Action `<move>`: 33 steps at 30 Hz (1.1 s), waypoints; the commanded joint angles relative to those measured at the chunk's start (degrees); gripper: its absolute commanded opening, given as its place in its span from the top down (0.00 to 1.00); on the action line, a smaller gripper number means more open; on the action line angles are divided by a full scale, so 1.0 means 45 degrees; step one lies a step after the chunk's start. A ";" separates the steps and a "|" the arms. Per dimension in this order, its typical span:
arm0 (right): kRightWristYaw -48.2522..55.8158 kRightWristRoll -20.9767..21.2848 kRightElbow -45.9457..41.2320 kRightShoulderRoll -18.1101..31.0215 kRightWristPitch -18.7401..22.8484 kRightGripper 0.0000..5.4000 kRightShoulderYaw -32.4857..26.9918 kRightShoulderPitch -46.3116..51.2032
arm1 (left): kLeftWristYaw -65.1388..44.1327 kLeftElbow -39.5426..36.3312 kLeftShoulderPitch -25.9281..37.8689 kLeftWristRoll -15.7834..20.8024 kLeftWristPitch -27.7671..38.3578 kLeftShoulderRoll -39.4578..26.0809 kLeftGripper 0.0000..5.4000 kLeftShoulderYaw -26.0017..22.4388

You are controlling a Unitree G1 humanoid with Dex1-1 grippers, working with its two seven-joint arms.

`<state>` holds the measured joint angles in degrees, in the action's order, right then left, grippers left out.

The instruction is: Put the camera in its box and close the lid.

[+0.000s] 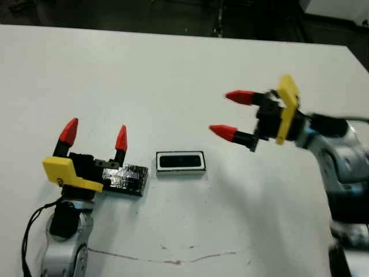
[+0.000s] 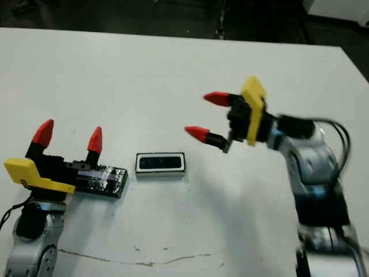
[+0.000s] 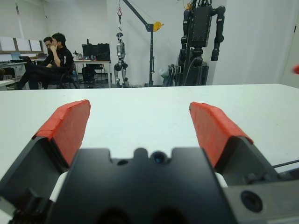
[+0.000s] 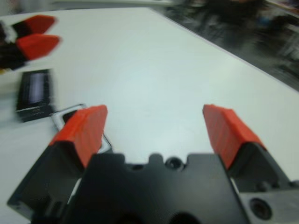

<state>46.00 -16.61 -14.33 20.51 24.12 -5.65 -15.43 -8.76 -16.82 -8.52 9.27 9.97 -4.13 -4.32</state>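
The white box (image 1: 158, 163) lies at the middle of the table with the dark camera (image 1: 180, 161) lying inside it. The glossy black lid (image 1: 130, 178) lies flat just left of the box. My left gripper (image 1: 95, 134) stands open over the lid's left end, its body hiding part of the lid, with nothing between its fingers (image 3: 67, 123). My right gripper (image 1: 229, 115) hangs open above the table to the right of the box, holding nothing. In the right wrist view the lid (image 4: 33, 91) and a corner of the box (image 4: 63, 116) show past the fingers.
The table's far edge (image 1: 173, 34) meets a dark floor. A thin crack line (image 1: 173, 259) runs across the near table. In the left wrist view two people (image 3: 51, 56) sit far beyond the table, and robot stands (image 3: 201, 37) are there too.
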 commanded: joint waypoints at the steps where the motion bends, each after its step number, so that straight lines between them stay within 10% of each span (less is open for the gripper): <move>1: -0.1498 0.0144 -0.1017 -0.0438 -0.0852 0.14 -0.0649 0.1919 | -0.0091 0.0083 -0.0080 0.0083 -0.0086 -0.0109 0.00 -0.0064; 17: -0.5862 0.1024 -0.1367 -0.3537 -0.5294 0.64 0.0009 0.5833 | -0.1200 0.0002 0.0252 0.0514 -0.0201 -0.1309 0.00 -0.0523; 24: -0.7239 0.0900 -0.1294 -0.4101 -0.5144 0.84 -0.0079 0.5552 | -0.4426 0.0286 0.1342 0.2912 -0.1486 -0.3964 0.00 -0.1385; 33: -0.7843 0.0753 -0.1513 -0.4260 -0.4659 1.00 0.0281 0.5626 | -0.8605 0.0958 0.3394 0.4020 -0.4028 -0.8217 0.00 -0.1802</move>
<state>11.30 -13.13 -20.74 1.21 2.20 -4.33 9.51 -44.53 -13.60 5.30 26.83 -6.71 -38.28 -12.44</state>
